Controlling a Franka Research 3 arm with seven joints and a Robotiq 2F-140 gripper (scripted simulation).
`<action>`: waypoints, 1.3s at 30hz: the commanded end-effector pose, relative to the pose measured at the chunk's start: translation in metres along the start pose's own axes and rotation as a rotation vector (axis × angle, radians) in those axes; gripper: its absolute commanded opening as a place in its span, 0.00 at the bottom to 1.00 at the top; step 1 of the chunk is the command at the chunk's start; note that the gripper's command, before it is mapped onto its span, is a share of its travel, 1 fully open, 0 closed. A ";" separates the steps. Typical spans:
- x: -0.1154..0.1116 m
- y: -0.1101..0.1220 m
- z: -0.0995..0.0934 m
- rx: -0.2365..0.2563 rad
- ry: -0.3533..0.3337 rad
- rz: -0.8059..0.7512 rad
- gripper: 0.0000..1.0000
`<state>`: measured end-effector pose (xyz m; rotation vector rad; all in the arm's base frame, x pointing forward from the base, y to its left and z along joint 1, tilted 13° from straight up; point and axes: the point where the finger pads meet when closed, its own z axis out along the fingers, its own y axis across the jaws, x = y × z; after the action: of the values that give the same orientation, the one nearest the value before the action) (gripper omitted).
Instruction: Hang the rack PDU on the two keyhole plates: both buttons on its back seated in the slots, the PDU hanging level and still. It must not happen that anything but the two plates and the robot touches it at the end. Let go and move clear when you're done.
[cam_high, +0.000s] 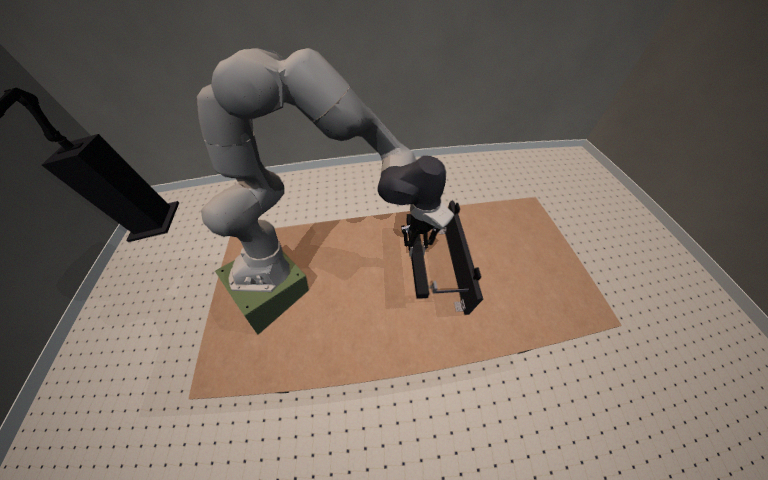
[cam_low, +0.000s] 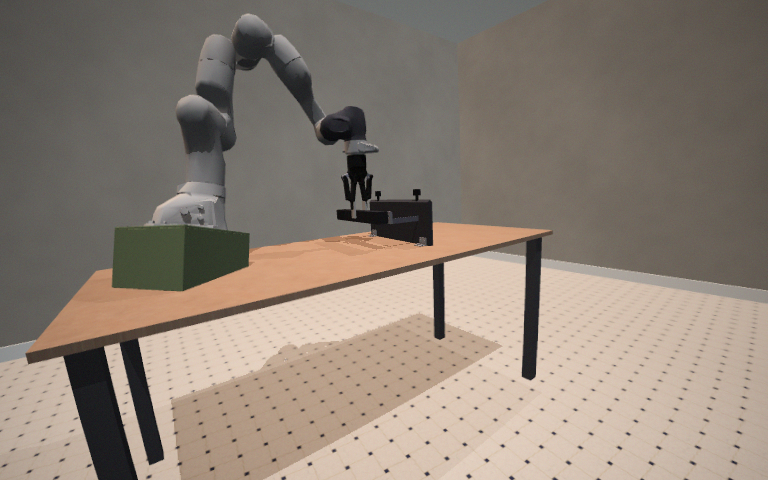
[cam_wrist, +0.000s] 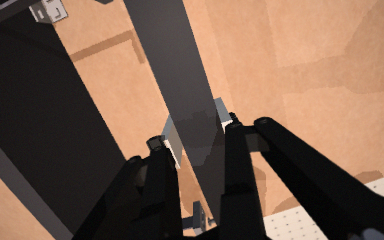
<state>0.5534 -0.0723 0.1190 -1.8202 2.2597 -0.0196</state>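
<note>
The rack PDU (cam_high: 420, 277) (cam_low: 368, 216) (cam_wrist: 170, 55) is a long dark bar, roughly level above the table. My gripper (cam_high: 418, 244) (cam_low: 359, 211) (cam_wrist: 198, 116) points down and is shut on it, one pad on each long side. A black upright panel (cam_high: 465, 263) (cam_low: 403, 223) (cam_wrist: 40, 110) stands beside the PDU. A thin grey arm (cam_high: 453, 290) (cam_low: 406, 218) reaches from it to a small keyhole plate (cam_high: 434, 286) close to the PDU's near end. Another small plate (cam_wrist: 199, 217) shows low in the wrist view. The buttons and slots, and whether they meet, cannot be made out.
Small pale brackets (cam_high: 459, 306) (cam_low: 421, 241) (cam_wrist: 52, 10) sit at the panel's foot. Dark knobs (cam_high: 477, 273) (cam_low: 416, 193) stick out from the panel. The arm's green base block (cam_high: 274, 305) (cam_low: 148, 257) stands on the wooden table (cam_high: 317, 350) (cam_low: 271, 283).
</note>
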 end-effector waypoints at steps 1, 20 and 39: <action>0.001 -0.001 -0.001 0.001 -0.001 0.001 0.00; 0.001 -0.013 0.000 -0.001 -0.001 0.002 0.00; 0.002 -0.021 0.000 -0.001 -0.001 0.002 0.00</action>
<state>0.5623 -0.0737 0.1144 -1.8315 2.2685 0.0193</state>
